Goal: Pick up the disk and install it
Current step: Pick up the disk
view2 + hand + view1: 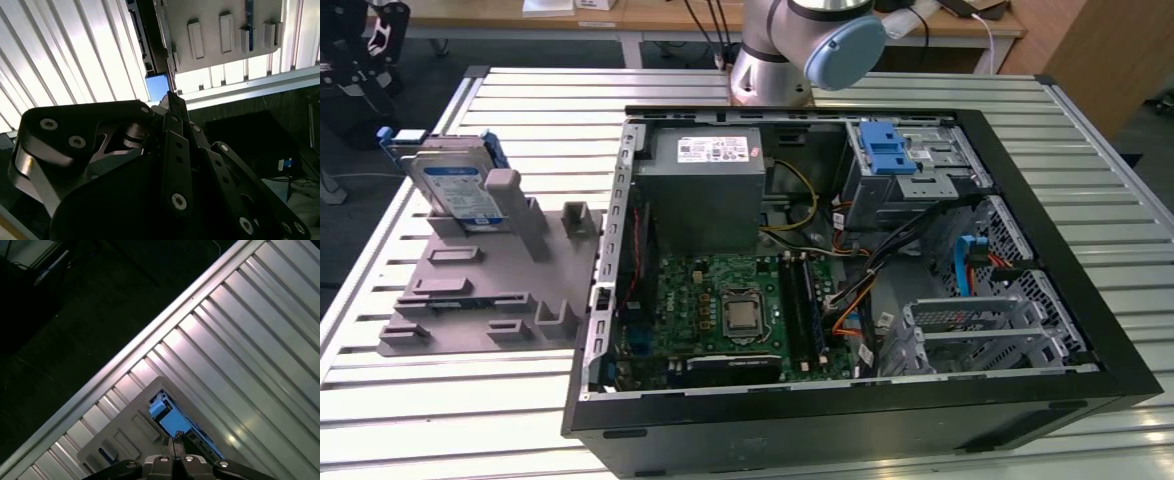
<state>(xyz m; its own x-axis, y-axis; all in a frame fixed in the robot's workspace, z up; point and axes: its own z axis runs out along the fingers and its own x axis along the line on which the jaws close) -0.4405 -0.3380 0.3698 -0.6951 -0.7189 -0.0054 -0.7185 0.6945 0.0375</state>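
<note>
Disk [454, 190] stands on its edge in the grey holder [480, 290], at the exterior view's left, on the slatted table [427, 400]. The open case [854, 250] sits just beside the holder. The cage [907, 160] with the blue latch is at the far end of the case, with wires near it. I can see nothing touching the disk but the holder.

In the first wrist view I look down past the gripper [174, 444]. Its fingers are pressed together and hold nothing. The blue top of the disk [170, 421] lies right under the tips, apart from them.

In the second wrist view the tips look closed too, with a bit of blue disk [157, 86] just past them.

My worry is this. Closed fingers going down would bump the top of the disk and could knock it crooked in the holder. A grab on only the blue plastic rail might slip. And the wires in the case could catch the disk on its way in.
</note>
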